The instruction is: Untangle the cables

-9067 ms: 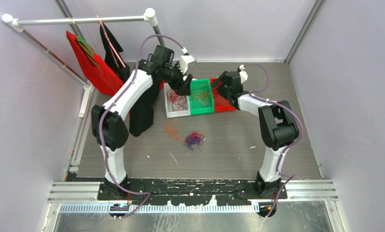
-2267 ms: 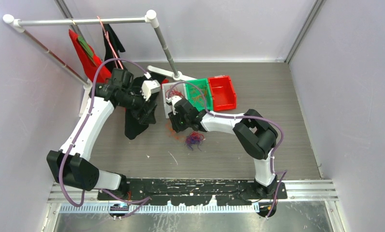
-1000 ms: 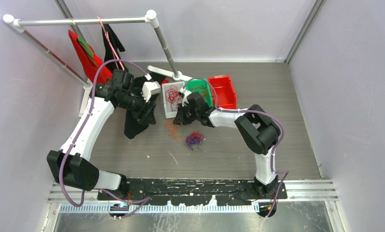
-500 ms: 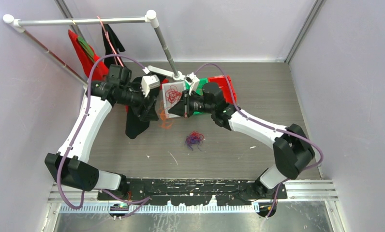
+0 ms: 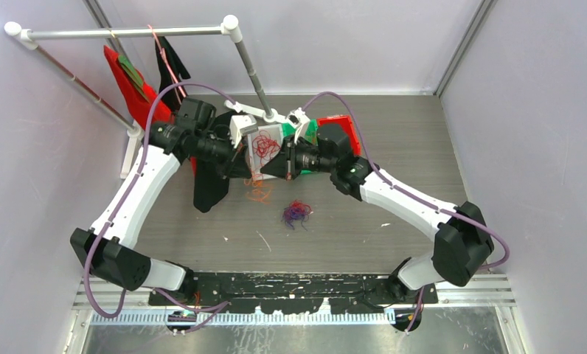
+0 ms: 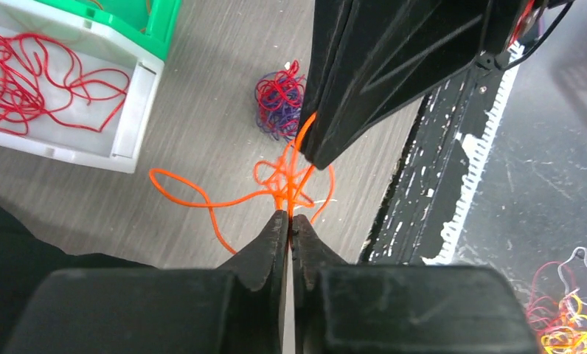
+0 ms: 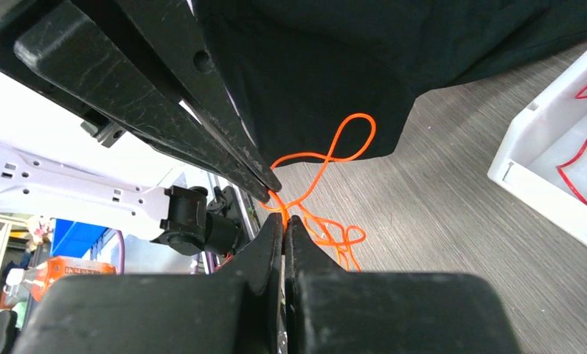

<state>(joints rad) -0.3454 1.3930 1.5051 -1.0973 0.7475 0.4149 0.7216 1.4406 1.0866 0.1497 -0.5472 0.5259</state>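
Two grippers, one orange cable (image 6: 285,184) shared: left gripper (image 6: 289,219) pressed together on a strand at its very tip; right gripper (image 7: 285,221) likewise pinching the same cable, its tip just beside the left's. Loose orange loops trail below and beside both tips. One red-and-purple clump (image 6: 279,99) lies beyond the left tip, apart from it. One red cable (image 6: 32,70) rests in a white bin (image 6: 132,110), off to the side of that tip. Handling, as judged: thin, light, limp, somewhat springy, smooth-sheathed; snarls likely to tighten if yanked. Best hold: single strands either side of the knot, drawn apart slowly.
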